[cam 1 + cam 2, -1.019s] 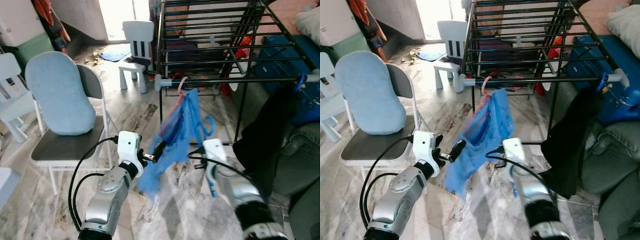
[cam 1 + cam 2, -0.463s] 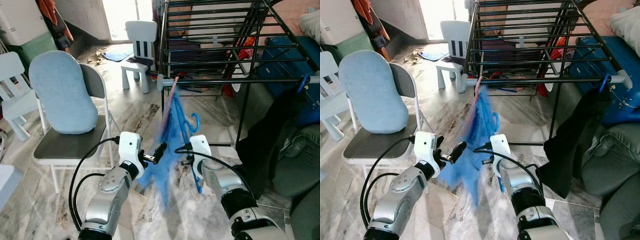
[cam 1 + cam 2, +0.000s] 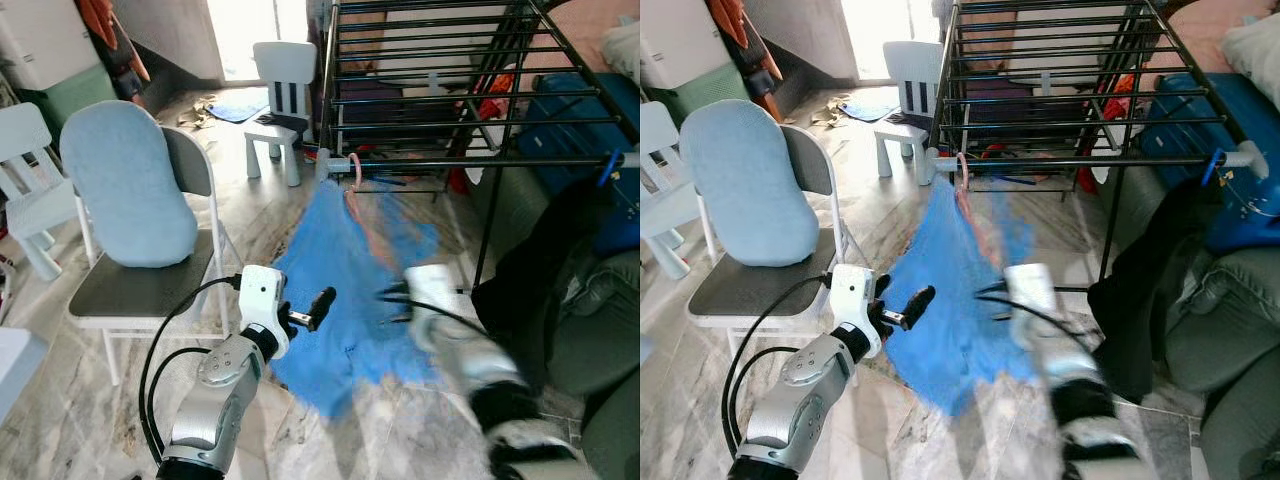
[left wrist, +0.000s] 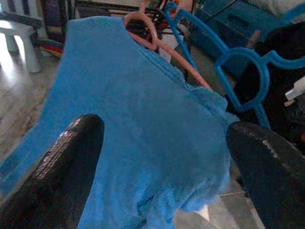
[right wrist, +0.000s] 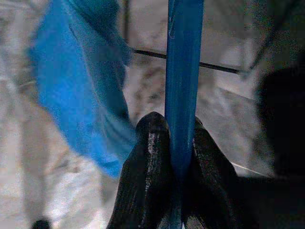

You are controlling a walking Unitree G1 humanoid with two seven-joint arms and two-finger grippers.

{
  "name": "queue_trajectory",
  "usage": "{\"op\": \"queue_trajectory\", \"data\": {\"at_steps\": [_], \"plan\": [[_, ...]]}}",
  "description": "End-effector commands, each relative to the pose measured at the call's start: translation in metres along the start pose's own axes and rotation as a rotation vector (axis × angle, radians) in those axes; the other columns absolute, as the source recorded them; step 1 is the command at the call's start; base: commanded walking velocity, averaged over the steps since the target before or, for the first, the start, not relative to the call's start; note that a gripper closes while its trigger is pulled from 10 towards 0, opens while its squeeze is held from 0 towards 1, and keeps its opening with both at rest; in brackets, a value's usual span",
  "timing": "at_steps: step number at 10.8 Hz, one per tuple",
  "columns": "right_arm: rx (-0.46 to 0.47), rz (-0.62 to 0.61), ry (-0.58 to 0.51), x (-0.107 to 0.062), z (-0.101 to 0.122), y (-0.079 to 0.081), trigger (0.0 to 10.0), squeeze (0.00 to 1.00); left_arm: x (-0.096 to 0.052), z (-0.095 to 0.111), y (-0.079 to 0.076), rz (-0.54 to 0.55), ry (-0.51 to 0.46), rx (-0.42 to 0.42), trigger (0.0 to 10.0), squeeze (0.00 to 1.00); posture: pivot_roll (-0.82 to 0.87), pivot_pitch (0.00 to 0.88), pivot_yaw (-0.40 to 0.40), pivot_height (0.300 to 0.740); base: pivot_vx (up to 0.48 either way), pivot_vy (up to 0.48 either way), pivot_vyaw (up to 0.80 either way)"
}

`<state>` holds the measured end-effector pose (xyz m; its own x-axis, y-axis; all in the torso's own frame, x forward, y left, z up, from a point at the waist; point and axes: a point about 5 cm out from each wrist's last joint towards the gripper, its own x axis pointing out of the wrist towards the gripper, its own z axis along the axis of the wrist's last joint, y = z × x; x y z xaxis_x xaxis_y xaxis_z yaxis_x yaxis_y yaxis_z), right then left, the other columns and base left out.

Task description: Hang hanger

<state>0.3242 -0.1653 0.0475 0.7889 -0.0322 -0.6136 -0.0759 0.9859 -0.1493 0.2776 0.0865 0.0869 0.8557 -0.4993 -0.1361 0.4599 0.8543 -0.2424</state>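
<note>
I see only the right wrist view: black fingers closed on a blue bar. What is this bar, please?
Observer: The right gripper holds a blue hanger; the left wrist view shows its looped shape.
Operator: Where does the blue cloth hang?
Observer: It is a blue shirt on a pink hanger, hooked over the front rail of the drying rack.
Operator: And the other arm?
Observer: The left gripper is open before the shirt, holding nothing.

Blue shirt on pink hanger, edge-on and bunched half second ago, now swung broadside, spread wide below drying rack rail. Right arm, sharp before, now motion-blurred, shifted rightward away from shirt; right gripper pinches blue hanger. Left gripper unchanged.
</note>
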Motion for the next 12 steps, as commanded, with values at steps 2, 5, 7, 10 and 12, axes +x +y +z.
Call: {"op": "queue_trajectory", "data": {"at_steps": [2,5,7,10,12], "plan": [[0.024,-0.063,-0.004,-0.002,-0.002,-0.015,10.0,0.0,-0.002,0.003,-0.002,-0.022,-0.017,0.003,10.0,0.0,-0.15,0.0,0.052,0.74,0.0,0.0,0.0],[0.038,-0.081,-0.052,-0.006,-0.002,-0.028,10.0,0.0,-0.002,0.004,-0.002,-0.036,-0.021,0.002,10.0,0.0,-0.16,0.0,0.055,0.74,0.0,0.0,0.0],[0.027,-0.037,-0.058,-0.006,-0.002,-0.027,10.0,0.0,-0.002,0.005,-0.001,-0.042,-0.024,0.002,10.0,0.0,-0.15,0.0,0.058,0.74,0.12,0.0,0.0],[0.1,-0.062,-0.052,-0.007,-0.004,-0.031,10.0,0.0,-0.002,0.007,0.0,-0.044,-0.03,0.002,10.0,0.0,-0.15,0.0,0.061,0.74,0.275,0.0,0.0],[0.122,-0.08,-0.036,-0.008,-0.004,-0.036,10.0,0.0,-0.001,0.008,0.0,-0.048,-0.033,0.002,10.0,0.0,-0.16,0.0,0.06,0.74,0.343,0.0,0.0]]}}
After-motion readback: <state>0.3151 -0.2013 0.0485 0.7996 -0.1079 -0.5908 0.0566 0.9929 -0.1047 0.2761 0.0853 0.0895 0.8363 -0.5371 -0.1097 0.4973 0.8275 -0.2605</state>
